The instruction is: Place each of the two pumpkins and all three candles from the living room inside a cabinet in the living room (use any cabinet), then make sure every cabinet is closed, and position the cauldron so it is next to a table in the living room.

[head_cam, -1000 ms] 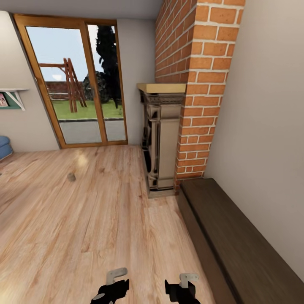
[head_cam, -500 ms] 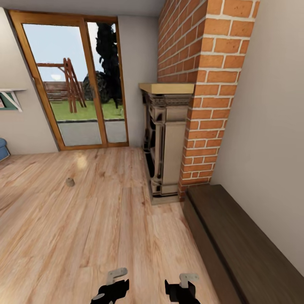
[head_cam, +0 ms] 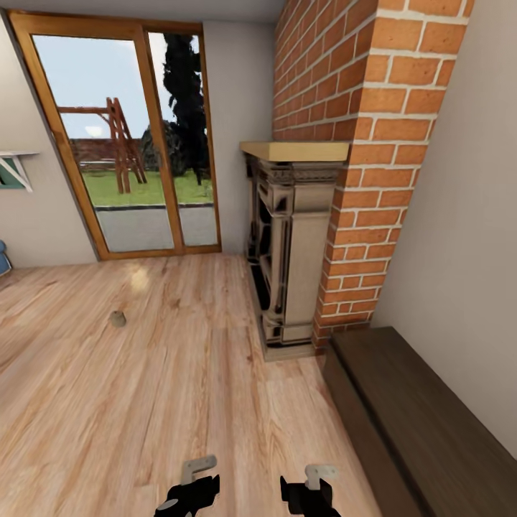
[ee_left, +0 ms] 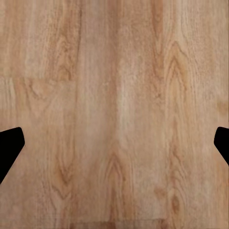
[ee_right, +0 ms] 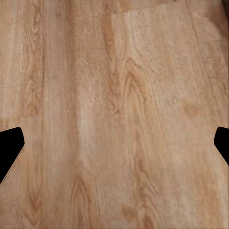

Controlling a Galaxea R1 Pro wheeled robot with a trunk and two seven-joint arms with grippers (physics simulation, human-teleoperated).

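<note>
Looks like the robot is pretty early in this one. One candle (head_cam: pixel 118 319) is sitting alone on the wood floor (head_cam: pixel 108 402) over on the left, well apart from everything. Both arms are hanging low: the left pincer (head_cam: pixel 188 494) and right pincer (head_cam: pixel 309 494) are both spread wide and holding nothing. The cabinet (head_cam: pixel 424 424) is sitting along the right wall beside the brick fireplace (head_cam: pixel 294 244), fronts apparently shut. I'm guessing basically everything is left to do
</note>
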